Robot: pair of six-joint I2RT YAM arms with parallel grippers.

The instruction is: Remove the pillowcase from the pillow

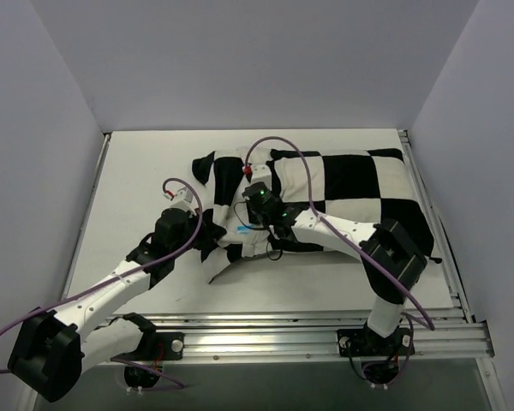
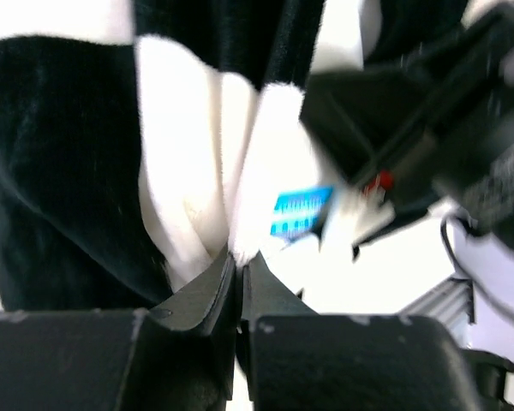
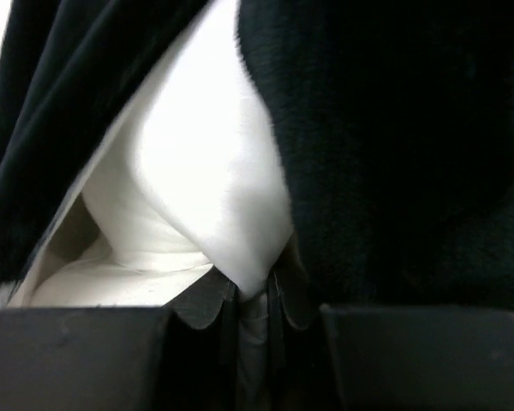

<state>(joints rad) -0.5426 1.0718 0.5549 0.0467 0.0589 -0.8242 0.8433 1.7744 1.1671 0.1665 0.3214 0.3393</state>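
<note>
The right gripper (image 3: 250,295) sits at the bottom edge, its two dark fingers pinched together on a tapering fold of the smooth white pillow (image 3: 206,171). Black plush of the pillowcase (image 3: 394,145) fills the right side and sweeps across the upper left, parting around the white bulge

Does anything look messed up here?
The pillowcase looks crumpled at its left end: the left hand pinches its cloth, and the right hand pinches the white pillow poking out there. Nothing looks torn or spilled.
</note>
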